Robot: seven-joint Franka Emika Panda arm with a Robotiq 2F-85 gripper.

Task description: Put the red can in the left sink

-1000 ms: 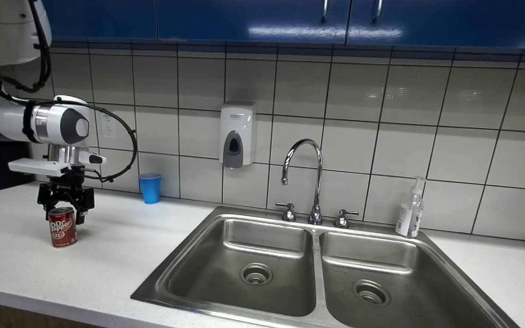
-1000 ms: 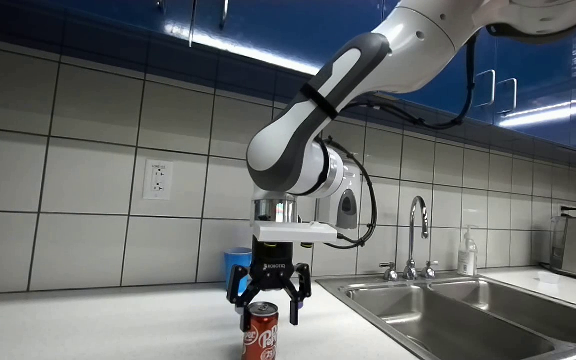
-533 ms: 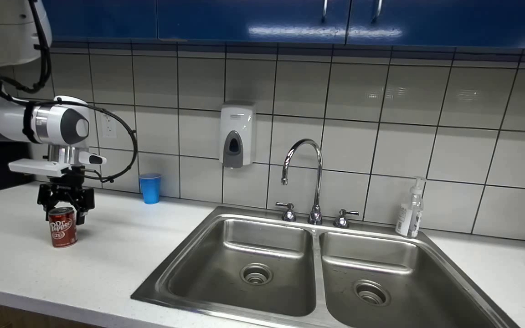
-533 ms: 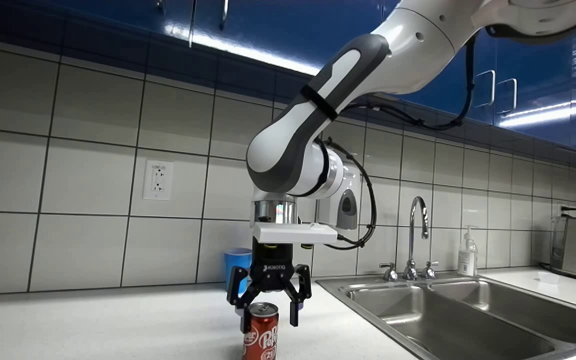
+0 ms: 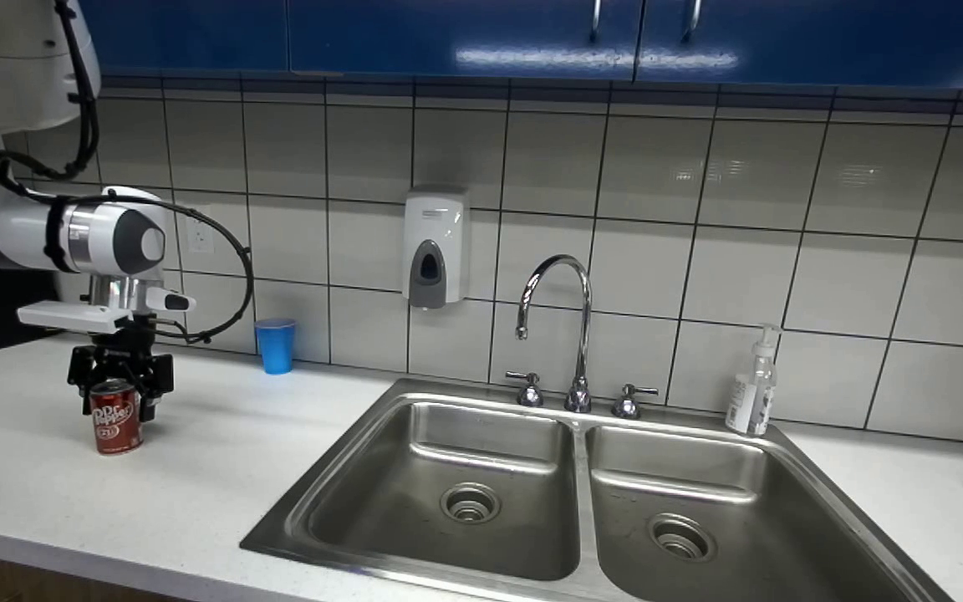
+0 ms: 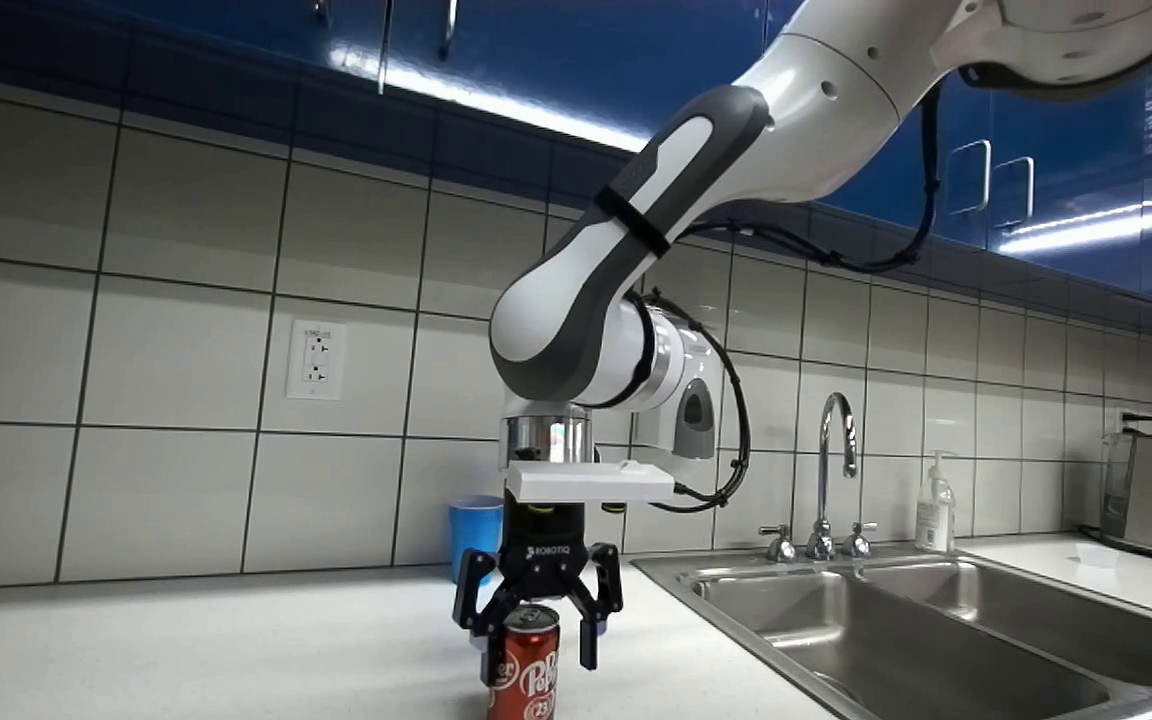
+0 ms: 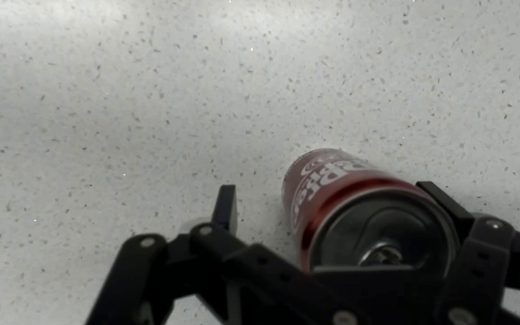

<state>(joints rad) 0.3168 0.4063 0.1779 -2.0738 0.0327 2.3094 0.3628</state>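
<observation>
The red can point(image 5: 117, 428) stands upright on the white counter, left of the sink. It also shows in an exterior view point(image 6: 528, 690), its bottom cut off by the frame edge, and in the wrist view point(image 7: 327, 189). My gripper point(image 5: 116, 406) is open and lowered over the can. In the wrist view my gripper point(image 7: 334, 202) has the can between its fingers. The right finger point(image 7: 445, 203) looks close against the can, touching or nearly so. The left finger point(image 7: 226, 205) stands apart with a clear gap. The left sink point(image 5: 381, 510) shows its bare bottom and drain, and in an exterior view point(image 6: 896, 640).
A blue cup point(image 5: 276, 347) stands by the tiled wall behind the gripper. The right basin point(image 5: 749, 552), a tall faucet point(image 5: 586, 334) with two handles and a soap bottle point(image 5: 753, 389) are further right. The sink's raised rim point(image 5: 281, 518) lies between can and basin.
My arm and gripper have moved down a little, the fingers now lower around the can. The can has shifted very slightly right in both exterior views.
</observation>
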